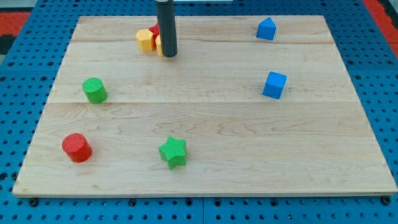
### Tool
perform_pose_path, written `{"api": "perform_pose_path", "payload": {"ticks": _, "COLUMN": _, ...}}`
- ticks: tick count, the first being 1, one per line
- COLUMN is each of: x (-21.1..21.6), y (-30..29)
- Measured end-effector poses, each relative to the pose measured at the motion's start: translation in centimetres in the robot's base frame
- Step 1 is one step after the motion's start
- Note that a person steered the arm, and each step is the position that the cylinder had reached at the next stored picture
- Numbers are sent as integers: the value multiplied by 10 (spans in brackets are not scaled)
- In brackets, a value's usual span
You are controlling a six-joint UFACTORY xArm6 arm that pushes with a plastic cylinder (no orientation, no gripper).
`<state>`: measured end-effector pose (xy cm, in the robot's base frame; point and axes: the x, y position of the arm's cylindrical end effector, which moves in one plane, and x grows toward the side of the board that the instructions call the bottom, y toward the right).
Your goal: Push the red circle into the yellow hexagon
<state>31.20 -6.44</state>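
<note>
The red circle (76, 147) is a short red cylinder near the board's bottom left. The yellow hexagon (145, 40) sits near the view's top, left of centre, in a small cluster with a red block (153, 30) and another yellow block (160, 45) that the rod partly hides. My tip (169, 55) rests on the board at the right edge of that cluster, just right of the yellow hexagon and far up and right of the red circle.
A green cylinder (94, 91) stands at the left between the red circle and the cluster. A green star (173, 152) lies at bottom centre. A blue triangular block (266, 28) is at top right, a blue cube (274, 85) at the right. The wooden board (205, 180) lies on blue pegboard.
</note>
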Motion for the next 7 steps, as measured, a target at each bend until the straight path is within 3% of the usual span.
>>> {"api": "perform_pose_path", "payload": {"ticks": 1, "x": 1, "y": 1}}
{"api": "perform_pose_path", "payload": {"ticks": 4, "x": 12, "y": 91}}
{"api": "perform_pose_path", "payload": {"ticks": 6, "x": -3, "y": 94}}
{"api": "perform_pose_path", "payload": {"ticks": 7, "x": 13, "y": 89}}
